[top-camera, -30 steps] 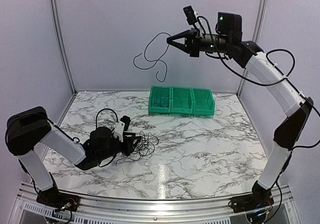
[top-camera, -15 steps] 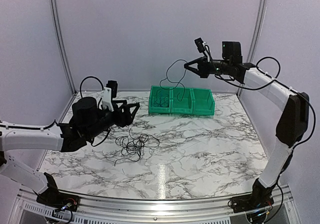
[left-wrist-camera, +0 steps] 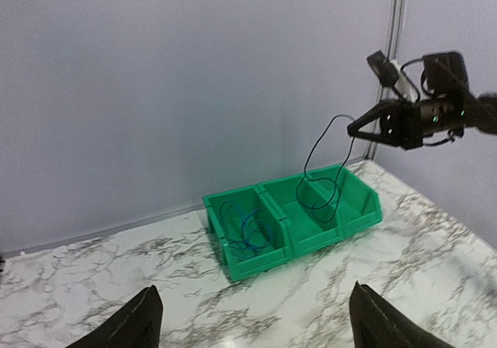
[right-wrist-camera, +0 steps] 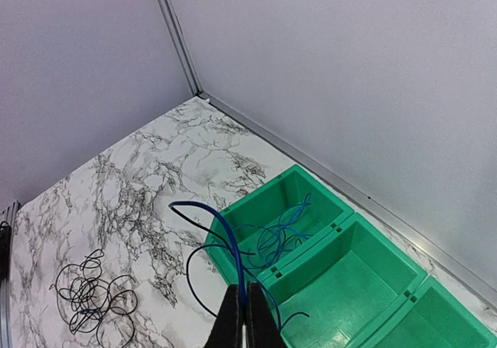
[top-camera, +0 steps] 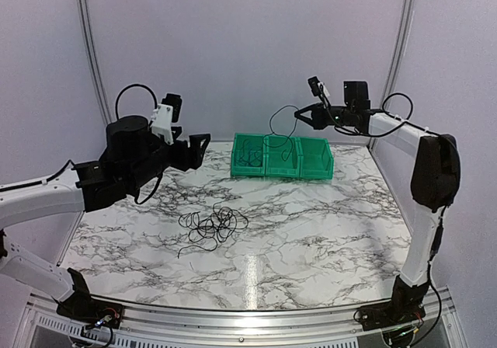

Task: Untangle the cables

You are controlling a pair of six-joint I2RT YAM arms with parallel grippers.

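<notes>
A tangle of thin black cables (top-camera: 208, 225) lies on the marble table; it also shows in the right wrist view (right-wrist-camera: 89, 297). My right gripper (top-camera: 298, 113) is shut on a dark-blue cable (right-wrist-camera: 226, 235) and holds it above the row of green bins (top-camera: 283, 169), its loops hanging towards the middle bin. In the right wrist view the right gripper (right-wrist-camera: 247, 305) pinches that cable between its fingers. My left gripper (top-camera: 199, 147) is open and empty, raised well above the table left of the bins; in its own view the left gripper (left-wrist-camera: 252, 321) faces the bins (left-wrist-camera: 256, 262).
The left bin holds several loose blue cables (left-wrist-camera: 247, 227), which also show in the right wrist view (right-wrist-camera: 283, 224). The other two bins (right-wrist-camera: 338, 224) look empty inside. Walls close the back and both sides.
My left arm rose from the black tangle and drew back up, leaving the tangle on the table. My right arm lowered the dark-blue cable from high up to just above the bins.
</notes>
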